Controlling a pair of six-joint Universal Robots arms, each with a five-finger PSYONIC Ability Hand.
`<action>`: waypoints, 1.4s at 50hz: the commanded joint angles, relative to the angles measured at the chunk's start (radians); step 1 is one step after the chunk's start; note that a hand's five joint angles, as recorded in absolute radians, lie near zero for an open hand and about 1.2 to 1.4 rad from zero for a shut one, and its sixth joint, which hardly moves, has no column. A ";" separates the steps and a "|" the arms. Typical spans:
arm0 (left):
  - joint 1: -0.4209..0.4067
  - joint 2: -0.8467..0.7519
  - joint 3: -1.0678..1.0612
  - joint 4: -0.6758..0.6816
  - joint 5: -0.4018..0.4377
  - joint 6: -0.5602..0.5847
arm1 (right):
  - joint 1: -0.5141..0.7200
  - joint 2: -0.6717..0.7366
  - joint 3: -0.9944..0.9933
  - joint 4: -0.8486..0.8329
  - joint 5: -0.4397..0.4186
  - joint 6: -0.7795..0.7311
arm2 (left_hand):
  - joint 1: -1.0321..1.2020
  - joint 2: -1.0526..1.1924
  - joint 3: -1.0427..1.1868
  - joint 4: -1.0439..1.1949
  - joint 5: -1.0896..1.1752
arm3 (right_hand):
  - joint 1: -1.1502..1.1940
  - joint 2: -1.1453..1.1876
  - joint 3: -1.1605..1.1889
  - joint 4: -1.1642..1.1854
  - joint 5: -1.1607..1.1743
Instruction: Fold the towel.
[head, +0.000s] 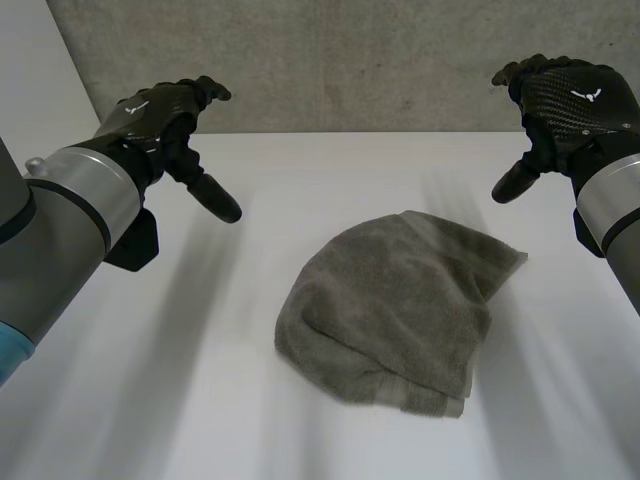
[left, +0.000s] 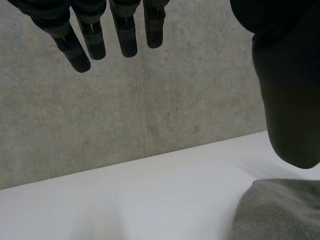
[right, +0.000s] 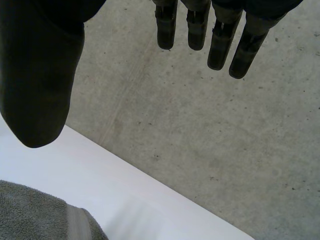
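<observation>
While both arms hover over the white table, I see the towel lying on it btwn them, a bit toward the R side and nearer the robot than either hand. It's grey terry, unfolded, bunched into a rough rounded heap w/ soft creases. A hemmed edge runs along its near side, and a paler woven band crosses it near the corner that points toward the R arm.

L hand is up off the table, well apart from the towel, palm toward the far wall. In its wrist view the fingers hang straight and slightly spread, the thumb is held off to one side, and they grip nothing, so I read it as relaxed and unclenched. A corner of the towel lies on the table just below the thumb tip in that view, not touching it.

R hand mirrors it: raised, clear of the cloth, thumb angled down toward the table. Its wrist cam shows straight fingers, thumb apart from them and no cloth btwn them, so that one is slack and spread too. The towel's banded corner sits under that thumb, w/ bare table and then grey concrete wall beyond.
</observation>
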 joint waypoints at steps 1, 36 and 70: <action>-0.007 -0.001 -0.012 0.012 -0.002 0.009 | -0.004 0.017 -0.005 0.020 -0.003 0.001 | -0.079 -0.075 -0.065 -0.083 -0.213 | -0.060 -0.079 -0.074 -0.086 -0.058; -0.139 -0.323 -0.199 0.180 -0.019 0.042 | -0.128 0.253 0.168 0.094 -0.431 -0.563 | -0.080 -0.075 -0.065 -0.084 -0.213 | -0.060 -0.079 -0.074 -0.086 -0.058; -0.183 -0.067 -0.164 0.211 -0.060 0.039 | -0.338 -0.178 0.113 0.194 -0.566 -0.174 | 1.142 1.146 1.156 1.138 1.008 | 1.162 1.143 1.147 1.136 1.164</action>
